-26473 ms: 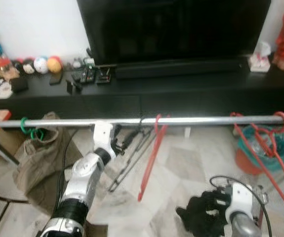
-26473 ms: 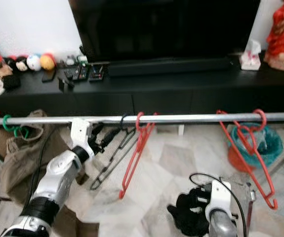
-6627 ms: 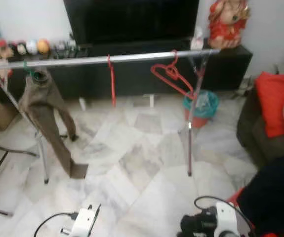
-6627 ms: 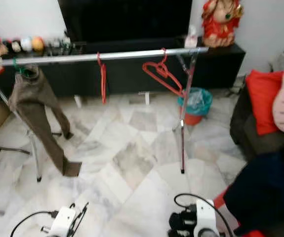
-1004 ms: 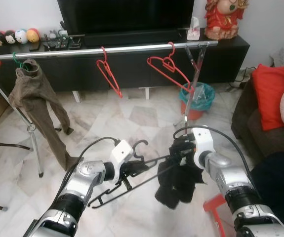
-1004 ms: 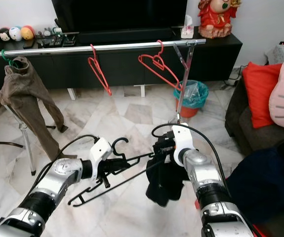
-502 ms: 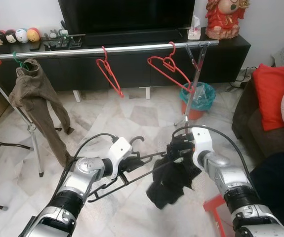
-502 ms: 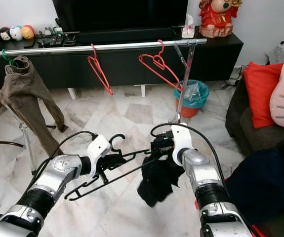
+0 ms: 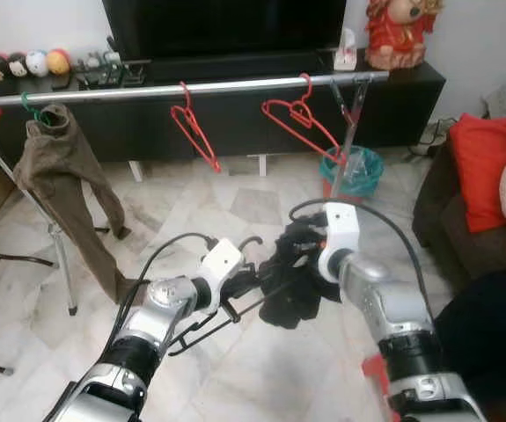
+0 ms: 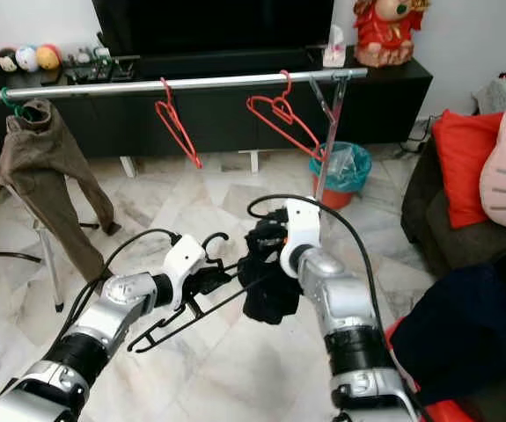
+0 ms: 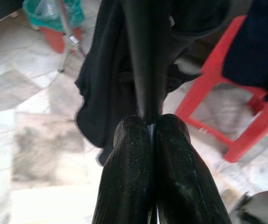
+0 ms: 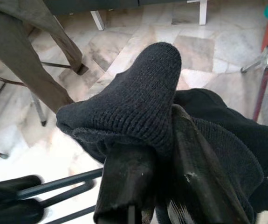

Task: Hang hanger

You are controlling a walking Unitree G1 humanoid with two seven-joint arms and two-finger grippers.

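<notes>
Black hanger [image 10: 187, 294] is low in front of me over the marble floor [image 9: 235, 211], long axis running from my left pincer [image 10: 201, 280] across toward my right pincer [image 10: 266, 255], rising slightly that way; hook [image 10: 209, 239] curls up just above my left pincer. My left pincer fingers [image 11: 134, 177] are pressed together on the hanger's bar, clamped narrow. My right pincer fingers [image 12: 124, 182] are closed into a bunched black knit garment [image 12: 143, 98], which hangs at the hanger's far end, touching it. One black hanger, one black garment.

Beyond both pincers, a silver rail [image 9: 182, 88] spans the room on its stand. On it: two red hangers [image 9: 195, 127] [image 9: 301, 119], both hanging apart from each other, plus one pair of brown trousers [image 9: 63, 176] on a green hook at the rail's left end. Teal bin [image 9: 351, 169] behind the rail's right leg. Black TV bench [image 9: 393, 97] behind the rail. Red stool [image 11: 245, 93] below my right side.
</notes>
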